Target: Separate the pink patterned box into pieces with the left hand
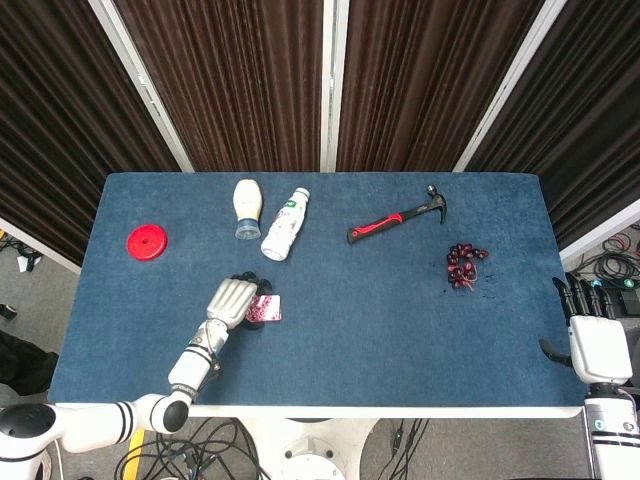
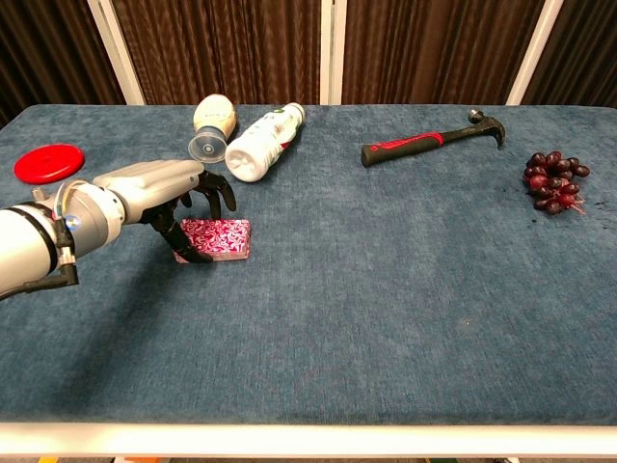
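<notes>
The pink patterned box (image 1: 268, 309) (image 2: 220, 237) lies flat on the blue table (image 1: 380, 330), left of centre. My left hand (image 1: 230, 300) (image 2: 159, 191) arches over the box's left end. In the chest view its dark fingers (image 2: 220, 196) hang just above the far edge, and the thumb (image 2: 193, 249) reaches down at the near left corner. The fingers are spread and do not clamp the box. My right hand (image 1: 592, 340) hangs off the table's right edge with straight fingers and holds nothing.
Two bottles lie at the back left, a cream one (image 1: 246, 207) and a white one (image 1: 284, 224). A red disc (image 1: 147, 242) is far left. A red-handled hammer (image 1: 398, 220) and dark grapes (image 1: 464, 265) are on the right.
</notes>
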`<move>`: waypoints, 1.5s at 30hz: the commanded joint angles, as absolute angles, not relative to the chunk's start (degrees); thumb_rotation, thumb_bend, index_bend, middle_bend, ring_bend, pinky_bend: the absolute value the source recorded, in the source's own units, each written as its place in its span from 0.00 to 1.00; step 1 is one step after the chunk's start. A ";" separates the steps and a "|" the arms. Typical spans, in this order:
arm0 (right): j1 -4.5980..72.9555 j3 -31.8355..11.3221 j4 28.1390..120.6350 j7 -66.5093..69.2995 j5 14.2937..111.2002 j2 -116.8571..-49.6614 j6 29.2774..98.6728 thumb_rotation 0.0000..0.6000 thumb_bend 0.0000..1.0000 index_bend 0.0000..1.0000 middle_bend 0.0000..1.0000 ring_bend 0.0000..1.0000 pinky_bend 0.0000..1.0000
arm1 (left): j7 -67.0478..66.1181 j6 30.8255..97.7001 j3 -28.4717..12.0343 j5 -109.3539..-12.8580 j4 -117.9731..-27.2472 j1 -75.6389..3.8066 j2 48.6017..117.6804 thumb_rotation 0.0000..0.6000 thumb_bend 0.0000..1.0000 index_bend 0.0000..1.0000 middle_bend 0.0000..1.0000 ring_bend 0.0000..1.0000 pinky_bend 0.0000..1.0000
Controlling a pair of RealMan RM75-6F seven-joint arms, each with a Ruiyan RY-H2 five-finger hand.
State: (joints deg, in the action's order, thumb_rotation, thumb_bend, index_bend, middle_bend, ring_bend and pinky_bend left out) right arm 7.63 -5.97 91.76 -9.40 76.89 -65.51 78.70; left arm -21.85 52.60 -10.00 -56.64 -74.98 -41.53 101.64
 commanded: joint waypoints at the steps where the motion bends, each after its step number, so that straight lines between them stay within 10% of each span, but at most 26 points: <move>1: 7.63 -5.96 91.75 -9.42 76.87 -65.51 78.70 1.00 0.12 0.00 0.00 0.00 0.00 | -21.81 52.57 -9.91 -56.45 -74.84 -41.49 101.72 1.00 0.16 0.31 0.36 0.17 0.28; 45: 7.60 -6.12 93.60 -11.62 76.50 -64.83 79.47 1.00 0.12 0.00 0.00 0.00 0.00 | -15.68 55.71 -11.28 -58.82 -70.57 -39.19 98.97 1.00 0.26 0.38 0.43 0.20 0.28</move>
